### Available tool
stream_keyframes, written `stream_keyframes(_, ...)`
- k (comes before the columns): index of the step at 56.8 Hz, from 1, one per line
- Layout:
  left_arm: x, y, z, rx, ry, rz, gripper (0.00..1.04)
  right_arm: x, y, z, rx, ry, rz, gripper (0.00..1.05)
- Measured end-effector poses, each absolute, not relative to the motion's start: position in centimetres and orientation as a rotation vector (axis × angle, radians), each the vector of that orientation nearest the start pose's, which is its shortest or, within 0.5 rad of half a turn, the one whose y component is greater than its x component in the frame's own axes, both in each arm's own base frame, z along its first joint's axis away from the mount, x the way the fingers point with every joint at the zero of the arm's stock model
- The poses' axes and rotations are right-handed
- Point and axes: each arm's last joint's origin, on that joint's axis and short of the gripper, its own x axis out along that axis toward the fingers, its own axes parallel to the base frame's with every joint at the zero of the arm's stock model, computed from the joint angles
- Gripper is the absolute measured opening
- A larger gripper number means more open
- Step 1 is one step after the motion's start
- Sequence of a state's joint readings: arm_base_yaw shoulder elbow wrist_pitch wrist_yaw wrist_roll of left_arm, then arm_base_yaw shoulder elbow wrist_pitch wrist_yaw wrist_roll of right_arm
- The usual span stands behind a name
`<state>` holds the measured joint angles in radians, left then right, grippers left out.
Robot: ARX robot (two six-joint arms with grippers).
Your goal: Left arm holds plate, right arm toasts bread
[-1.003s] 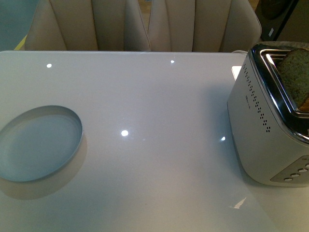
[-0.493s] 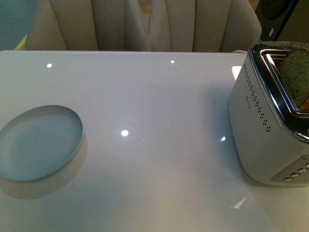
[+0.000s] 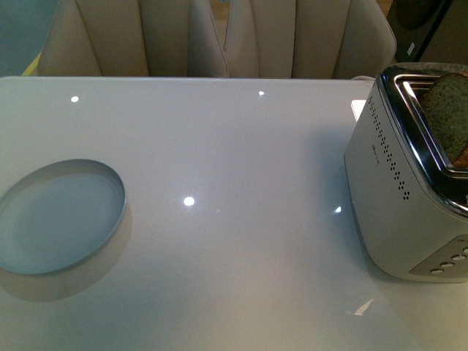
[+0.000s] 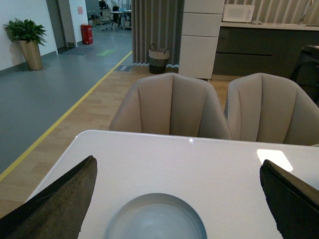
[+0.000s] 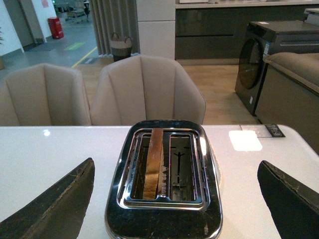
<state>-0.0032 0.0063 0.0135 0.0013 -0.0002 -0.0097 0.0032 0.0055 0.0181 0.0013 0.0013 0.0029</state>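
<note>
The pale blue-grey plate [image 3: 57, 218] lies flat on the white table at the left; it also shows in the left wrist view [image 4: 156, 219]. My left gripper [image 4: 177, 199] is open and empty, above and on the near side of the plate, its dark fingers [image 4: 60, 199] wide apart. The bread [image 3: 447, 115] stands in a slot of the silver toaster [image 3: 398, 183] at the right, its top sticking out. In the right wrist view the bread [image 5: 154, 162] sits in one slot, the other slot empty. My right gripper [image 5: 174, 199] is open, above the toaster [image 5: 164, 209]. Neither arm shows in the front view.
The white glossy table [image 3: 234, 146] carries only the plate and the toaster. Beige chairs [image 3: 219, 36] stand along the far edge. The toaster's buttons [image 3: 450, 263] face the front right corner.
</note>
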Motion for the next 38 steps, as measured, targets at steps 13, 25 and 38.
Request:
stream_keyframes(13, 9.73, -0.03, 16.78, -0.01, -0.009, -0.003, 0.98, 9.69, 0.03, 16.94, 0.003, -0.014, 0.002, 0.96)
stream_keyframes(25, 9.73, -0.03, 16.78, -0.01, -0.009, -0.003, 0.98, 9.69, 0.03, 16.94, 0.003, -0.014, 0.002, 0.96)
stream_keyframes(38, 9.73, -0.03, 16.78, -0.01, -0.009, -0.003, 0.98, 9.69, 0.03, 16.94, 0.003, -0.014, 0.002, 0.96)
